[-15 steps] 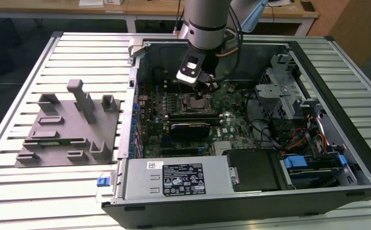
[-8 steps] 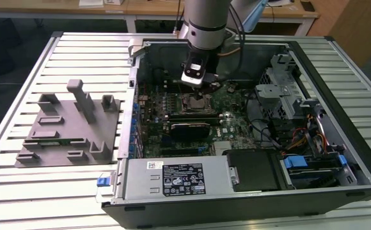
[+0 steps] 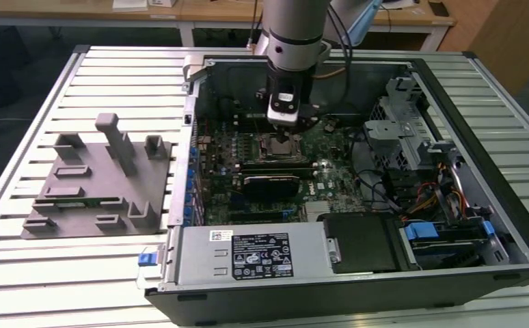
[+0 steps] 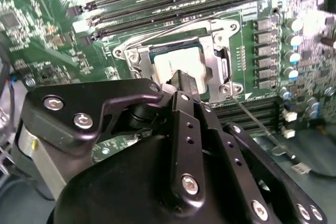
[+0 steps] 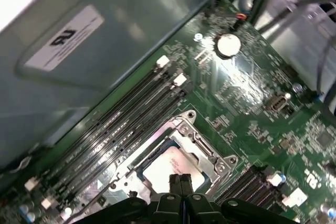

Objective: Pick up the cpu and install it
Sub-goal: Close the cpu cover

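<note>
The cpu (image 4: pixel 169 62) lies flat inside the open motherboard socket (image 4: pixel 211 51), its silver top showing in both wrist views (image 5: pixel 167 164). My gripper (image 4: pixel 185 80) hangs straight down over it inside the open computer case (image 3: pixel 483 171). Its two black fingers (image 5: pixel 175 182) are pressed together with nothing between them, and their tips sit at the edge of the chip's top. I cannot tell whether they touch it. In the exterior view the gripper (image 3: pixel 286 139) covers only the upper edge of the socket (image 3: pixel 266 152).
Memory slots (image 5: pixel 121 124) run along two sides of the socket, and its open wire lever (image 4: pixel 252 121) stretches out over the slots on one side. A black cooler block (image 3: pixel 269 183), the power supply (image 3: pixel 246 254) and drive cage (image 3: pixel 411 140) crowd the case. A gray fixture plate (image 3: pixel 100 184) sits on the exterior view's left.
</note>
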Controlling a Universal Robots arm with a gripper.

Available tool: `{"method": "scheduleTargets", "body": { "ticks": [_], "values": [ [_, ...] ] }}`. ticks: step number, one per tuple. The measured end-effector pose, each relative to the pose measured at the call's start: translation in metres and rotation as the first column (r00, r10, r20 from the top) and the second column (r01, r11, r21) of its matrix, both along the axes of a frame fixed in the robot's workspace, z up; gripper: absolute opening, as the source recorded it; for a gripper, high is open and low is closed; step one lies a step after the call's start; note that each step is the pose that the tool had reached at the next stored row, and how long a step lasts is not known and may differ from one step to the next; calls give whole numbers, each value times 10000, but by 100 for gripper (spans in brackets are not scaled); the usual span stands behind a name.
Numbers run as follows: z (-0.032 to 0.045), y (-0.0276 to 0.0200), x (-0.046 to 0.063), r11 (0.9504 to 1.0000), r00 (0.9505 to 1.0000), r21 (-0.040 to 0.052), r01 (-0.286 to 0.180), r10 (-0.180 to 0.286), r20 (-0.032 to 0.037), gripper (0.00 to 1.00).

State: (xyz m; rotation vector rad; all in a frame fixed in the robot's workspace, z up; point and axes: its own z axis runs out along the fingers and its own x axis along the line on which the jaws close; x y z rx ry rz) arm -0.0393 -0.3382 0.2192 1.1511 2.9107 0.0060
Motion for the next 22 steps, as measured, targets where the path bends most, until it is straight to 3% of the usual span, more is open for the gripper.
{"method": "scheduleTargets", "body": {
  "ticks": [5, 11, 17, 22],
  "values": [
    [-8, 0, 0, 9958, 9958, 0, -914, 914, 0, 11],
    [-17, 0, 0, 9801, 9801, 1, -1983, 1983, 0, 11],
    [-27, 0, 0, 9526, 9526, 3, -3041, 3041, 0, 11],
    [-34, 0, 0, 9208, 9208, 11, -3900, 3900, 3, 11]
  ]
}}
